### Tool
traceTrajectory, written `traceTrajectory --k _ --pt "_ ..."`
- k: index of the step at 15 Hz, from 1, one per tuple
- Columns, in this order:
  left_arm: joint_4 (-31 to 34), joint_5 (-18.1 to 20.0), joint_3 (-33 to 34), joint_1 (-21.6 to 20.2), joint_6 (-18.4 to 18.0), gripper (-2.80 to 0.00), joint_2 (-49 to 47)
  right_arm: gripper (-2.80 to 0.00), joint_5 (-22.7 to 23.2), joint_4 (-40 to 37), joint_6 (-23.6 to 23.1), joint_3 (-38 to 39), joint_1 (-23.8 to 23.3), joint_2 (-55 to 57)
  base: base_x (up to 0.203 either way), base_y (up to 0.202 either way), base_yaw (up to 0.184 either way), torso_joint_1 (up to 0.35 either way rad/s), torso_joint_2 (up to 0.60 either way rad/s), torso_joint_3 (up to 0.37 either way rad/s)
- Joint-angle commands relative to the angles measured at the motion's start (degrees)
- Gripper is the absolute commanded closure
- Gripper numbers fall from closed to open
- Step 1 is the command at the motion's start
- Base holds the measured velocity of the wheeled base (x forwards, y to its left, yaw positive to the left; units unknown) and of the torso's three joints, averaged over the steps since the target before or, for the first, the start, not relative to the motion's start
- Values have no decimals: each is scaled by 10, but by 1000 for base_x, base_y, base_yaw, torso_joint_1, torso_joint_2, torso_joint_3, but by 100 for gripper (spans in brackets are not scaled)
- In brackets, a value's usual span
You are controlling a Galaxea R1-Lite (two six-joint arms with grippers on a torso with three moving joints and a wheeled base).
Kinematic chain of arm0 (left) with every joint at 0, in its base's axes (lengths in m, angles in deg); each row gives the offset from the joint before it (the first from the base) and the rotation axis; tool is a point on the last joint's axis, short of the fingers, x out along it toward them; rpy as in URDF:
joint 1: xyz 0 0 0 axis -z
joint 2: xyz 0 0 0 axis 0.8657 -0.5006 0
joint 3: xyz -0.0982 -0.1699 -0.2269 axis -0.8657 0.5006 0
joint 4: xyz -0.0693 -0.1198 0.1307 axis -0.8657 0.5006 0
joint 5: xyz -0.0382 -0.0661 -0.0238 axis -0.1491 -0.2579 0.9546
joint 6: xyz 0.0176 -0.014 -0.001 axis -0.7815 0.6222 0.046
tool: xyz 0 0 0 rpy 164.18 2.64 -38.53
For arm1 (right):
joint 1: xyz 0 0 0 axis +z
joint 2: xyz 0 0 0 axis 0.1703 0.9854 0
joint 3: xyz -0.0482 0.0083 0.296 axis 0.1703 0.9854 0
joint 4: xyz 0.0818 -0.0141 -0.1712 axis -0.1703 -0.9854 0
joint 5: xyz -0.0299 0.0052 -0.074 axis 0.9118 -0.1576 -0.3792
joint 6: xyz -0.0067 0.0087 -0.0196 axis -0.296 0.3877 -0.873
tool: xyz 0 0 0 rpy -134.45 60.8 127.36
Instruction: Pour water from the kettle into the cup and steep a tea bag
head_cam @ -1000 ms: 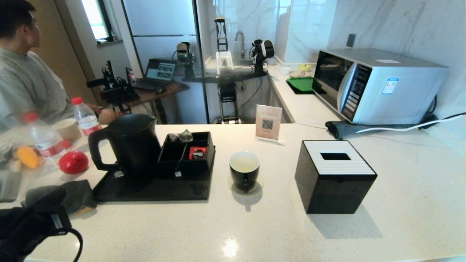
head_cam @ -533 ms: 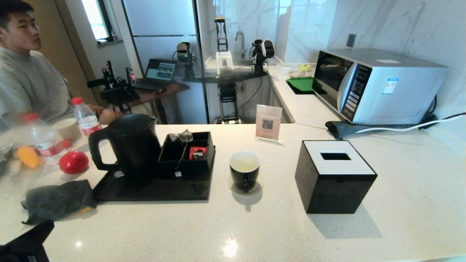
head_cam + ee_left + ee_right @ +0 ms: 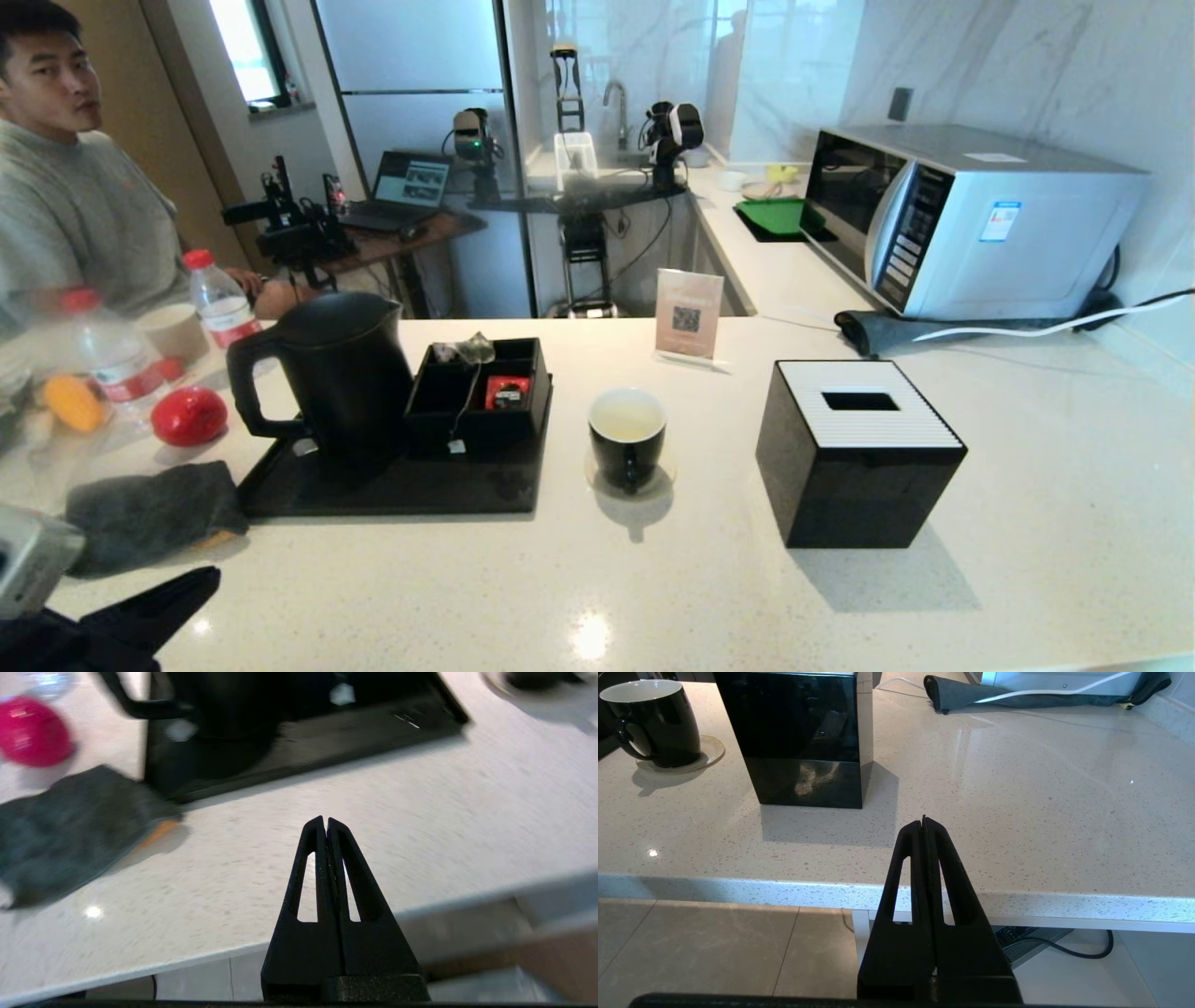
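**Kettle parked on the tray, both grippers closed and empty**

The black kettle (image 3: pixel 327 373) sits on the black tray (image 3: pixel 392 490), right beside the compartment box (image 3: pixel 481 392) where the tea bag (image 3: pixel 473 349) is draped. The cup (image 3: pixel 627 437) stands on a coaster just past the tray. The left gripper (image 3: pixel 325 822) hangs over the counter's near edge, fingers pressed together, holding nothing. The right gripper (image 3: pixel 924 821) is parked at the counter's near edge, likewise closed and empty.

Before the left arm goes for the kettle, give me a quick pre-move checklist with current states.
1. Kettle upright on tray: ok.
2. Kettle handle facing the left arm's side, unobstructed: ok.
3. Left claw open for grasp: not ok, shut, empty, near the counter's front edge.
4. Cup upright on coaster, clear of the tray: ok.
5. Tea bag in the black box, string hanging over its front: ok.
6. Water level in kettle: cannot tell.
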Motion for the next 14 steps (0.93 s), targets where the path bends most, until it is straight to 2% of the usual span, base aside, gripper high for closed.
traceTrajectory --k 1,5,12,14 --pt "116 1 -74 34 -17 0 -23 0 0 0 0 0 0 1 0 0 0 0 0 0" --pt "135 2 -160 41 -47 0 -119 0 1 0 0 0 0 1 0 0 0 0 0 0" --pt "150 -2 -334 54 -48 0 -306 0 0 0 0 0 0 1 0 0 0 0 0 0" --pt "153 -10 -403 65 -48 0 -369 0 0 0 0 0 0 1 0 0 0 0 0 0"
